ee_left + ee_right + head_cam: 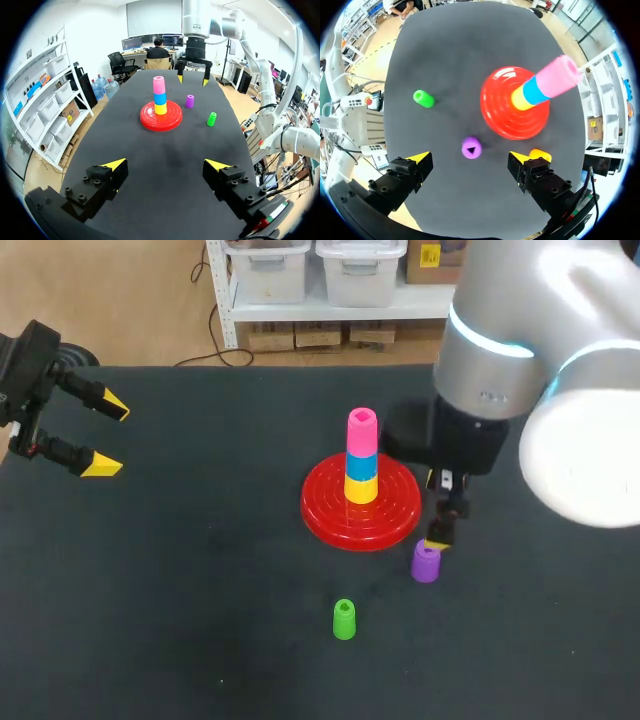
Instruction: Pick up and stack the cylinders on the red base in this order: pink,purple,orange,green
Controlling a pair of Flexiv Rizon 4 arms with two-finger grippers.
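Roughly beneath right end effector (470, 158), purple cylinder (471, 148)

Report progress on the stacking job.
Done: the pink cylinder sits topmost on the red base. In hand: nothing; the right gripper hangs open above the purple cylinder. Left: purple, then orange, which I cannot clearly make out, then the green cylinder on the table.

Right arm (500, 350) gleams silver, 2 pale-blue lit rings, white round cap. Left gripper (166, 164), right gripper (470, 159): black blocks, dark screws, 2 yellow wedge tips each.
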